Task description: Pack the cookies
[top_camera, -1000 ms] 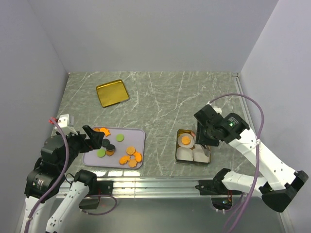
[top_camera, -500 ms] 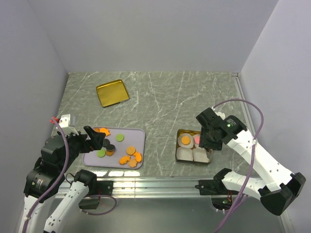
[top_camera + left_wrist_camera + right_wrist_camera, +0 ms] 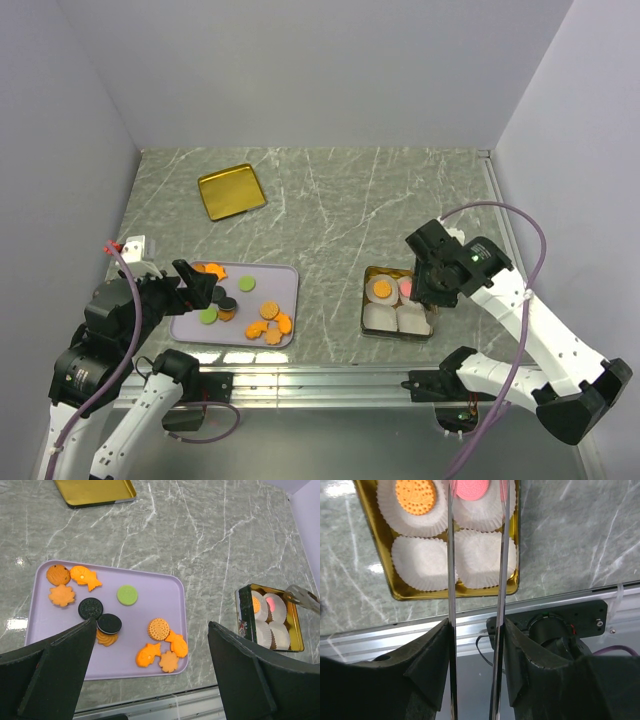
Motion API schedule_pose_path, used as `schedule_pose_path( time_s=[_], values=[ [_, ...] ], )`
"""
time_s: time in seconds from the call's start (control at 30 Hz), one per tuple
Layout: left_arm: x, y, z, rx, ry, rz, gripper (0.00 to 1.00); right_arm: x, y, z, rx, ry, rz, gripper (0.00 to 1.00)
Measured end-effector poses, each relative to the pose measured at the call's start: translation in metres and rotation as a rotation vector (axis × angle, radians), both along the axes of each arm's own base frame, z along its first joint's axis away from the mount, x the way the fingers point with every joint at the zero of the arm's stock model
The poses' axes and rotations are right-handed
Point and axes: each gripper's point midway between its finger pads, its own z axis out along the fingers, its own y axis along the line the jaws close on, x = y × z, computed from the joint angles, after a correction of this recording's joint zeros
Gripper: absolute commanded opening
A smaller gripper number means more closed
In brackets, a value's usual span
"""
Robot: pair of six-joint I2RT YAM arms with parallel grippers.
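Over the tin [image 3: 400, 595] at the near right, the right gripper [image 3: 478, 484] stands spread astride a pink cookie [image 3: 475, 492], apparently released into its paper cup [image 3: 470, 515], while the left gripper [image 3: 151, 622] hangs wide above the cookies [image 3: 159, 628] on the left tray [image 3: 150, 597], idle.

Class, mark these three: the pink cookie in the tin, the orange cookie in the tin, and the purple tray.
pink cookie [image 3: 475, 489], right wrist view, its middle.
orange cookie [image 3: 416, 495], right wrist view, its middle.
purple tray [image 3: 155, 592], left wrist view, bare floor.

A gold lid [image 3: 231, 191] lies far-left on the grey marble table [image 3: 330, 200], well apart from the lavender tray [image 3: 287, 285].
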Motion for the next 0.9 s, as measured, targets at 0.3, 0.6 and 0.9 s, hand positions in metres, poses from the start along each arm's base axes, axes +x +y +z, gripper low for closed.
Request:
schedule_pose_path(
  time_s=[0.3,0.6,0.9],
  values=[
    [0.000,0.000,0.000,0.000,0.000,-0.002,0.99,0.015,0.019,0.034,0.085,-0.072,0.037,0.48],
    [0.000,0.000,0.000,0.000,0.000,-0.002,1.00,0.027,0.063,0.045,0.097,-0.063,0.171,0.48],
    [0.000,-0.001,0.000,0.000,0.000,-0.004,0.99,0.026,0.179,0.059,0.148,-0.067,0.451,0.48]
  ],
)
